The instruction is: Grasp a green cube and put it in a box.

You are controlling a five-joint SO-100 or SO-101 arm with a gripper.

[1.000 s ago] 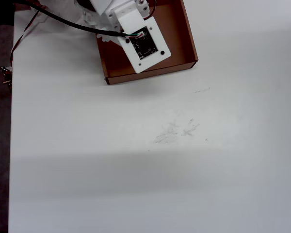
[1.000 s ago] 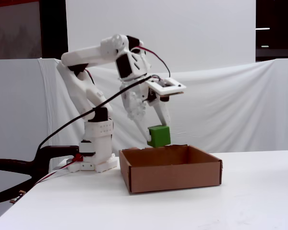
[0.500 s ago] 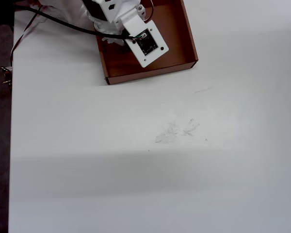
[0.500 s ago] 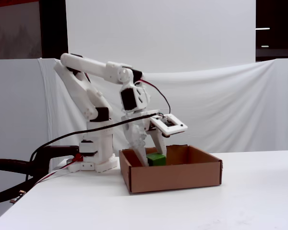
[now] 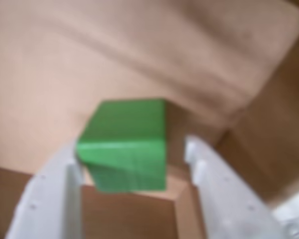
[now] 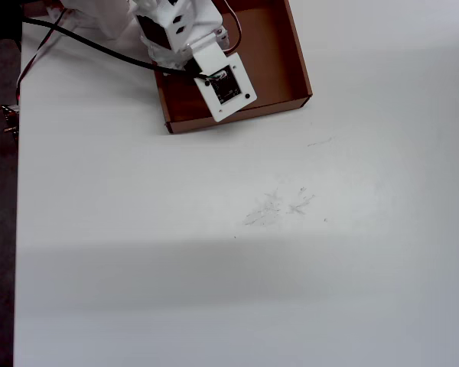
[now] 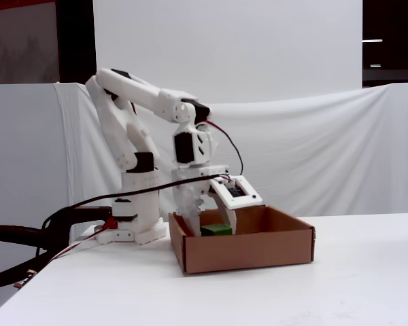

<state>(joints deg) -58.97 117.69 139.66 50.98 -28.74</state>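
Pincer: mine is down inside the shallow square brown cardboard box, its two white fingers set either side of the small bright green cube.

Grip: in the wrist view the left finger lies against the cube's edge, while a sliver of cardboard shows between the cube and the right finger. So I judge my fingers parted, or just parting, no longer clamped on the cube; the blur leaves some doubt.

Change: a second ago I held the cube in the air above the box rim; half a second ago it was dipping past the front wall. Now I have come lower, and in the fixed view only the cube's green top peeks over that wall.

Cube's place: inside the box, toward its left end in the fixed view, near a corner in the wrist view. It looks to be resting on the floor of the box, though the contact itself is hidden.

Overhead: my white arm and camera plate cover the cube, and the box has not shifted on the white counter.

Meaning: the carry is done, by my reckoning. What remains is to open wide and lift straight out without dragging the cube.
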